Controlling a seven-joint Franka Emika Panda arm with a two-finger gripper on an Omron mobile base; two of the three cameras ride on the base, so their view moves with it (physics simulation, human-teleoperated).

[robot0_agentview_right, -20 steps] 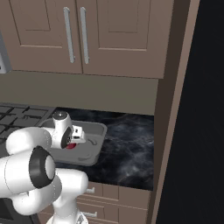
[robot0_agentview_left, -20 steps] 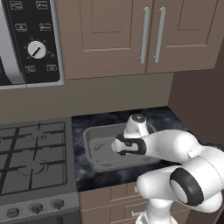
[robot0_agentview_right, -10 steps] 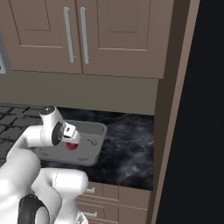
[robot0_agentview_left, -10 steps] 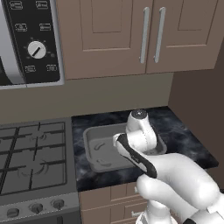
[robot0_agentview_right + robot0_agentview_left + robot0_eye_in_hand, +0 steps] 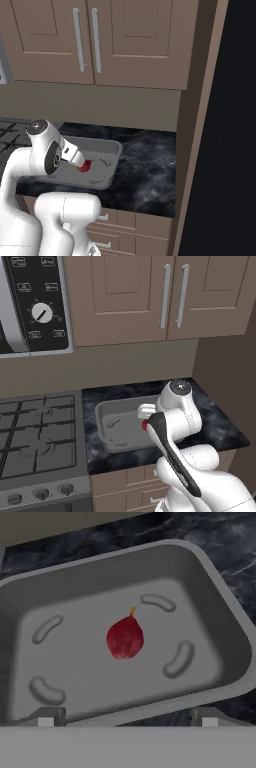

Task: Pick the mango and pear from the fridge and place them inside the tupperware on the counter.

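1. Since a second ago the arm has swung and lifted, leaving a red pear (image 5: 125, 638) lying in the middle of the grey tub (image 5: 227, 629) on the black marbled table (image 5: 150, 165).
2. The pincer (image 5: 127, 714) hangs over the tub's near rim, tips apart and empty.
3. The pear looks smooth, firm, light and likely to roll; best gripped across its wide belly.
4. The tub is glossy, round-cornered, with ribbed bumps on its floor.

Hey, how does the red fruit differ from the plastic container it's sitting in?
The red fruit is small, rounded and deep red with a short yellowish stem; the container is wide, rectangular and grey. The fruit lies loose near the middle of the floor, while the container rests flat on the black counter. Both sit below the gripper.
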